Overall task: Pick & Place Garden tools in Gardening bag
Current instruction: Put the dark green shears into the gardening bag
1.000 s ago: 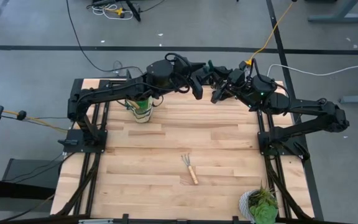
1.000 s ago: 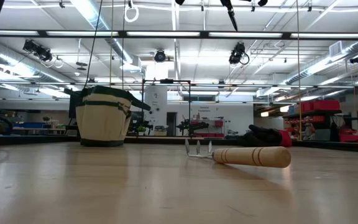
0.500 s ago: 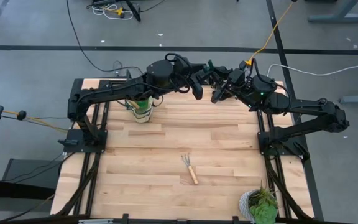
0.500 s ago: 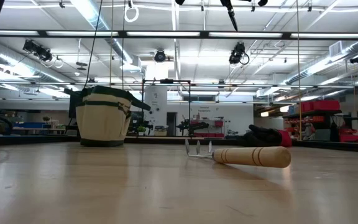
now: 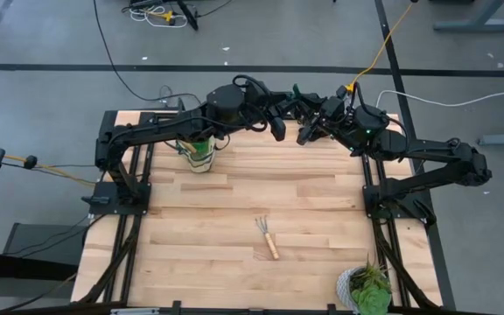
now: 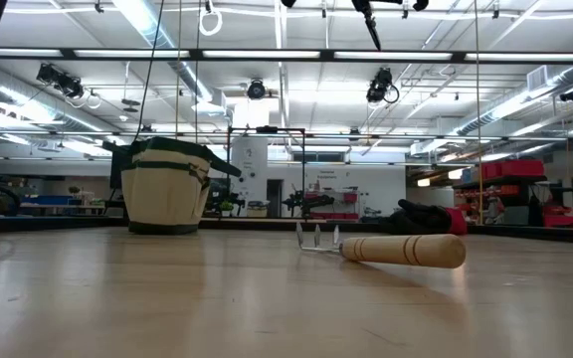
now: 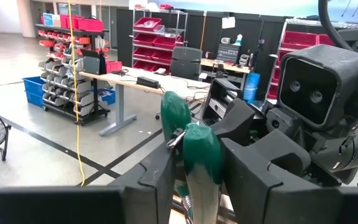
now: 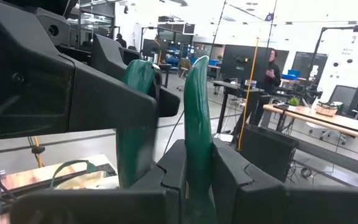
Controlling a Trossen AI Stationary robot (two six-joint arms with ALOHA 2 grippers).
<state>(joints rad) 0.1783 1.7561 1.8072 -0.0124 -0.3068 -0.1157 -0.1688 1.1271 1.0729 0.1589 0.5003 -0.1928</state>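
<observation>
Now the left gripper (image 7: 194,180) is closing on the shears (image 7: 197,155) that the right gripper (image 8: 194,165) grasps: a mid-air handover toward the bag (image 5: 198,151).

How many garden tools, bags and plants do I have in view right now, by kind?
Hand rakes: 1, the wooden-handled rake lying mid-table.
Green-handled shears: 1, the shears held up between the two pincers.
Gloves: 1 dark and red bundle, the gloves.
Bags: 1, the gardening bag.
Potted plants: 1, the potted plant.
Total: 5.
</observation>
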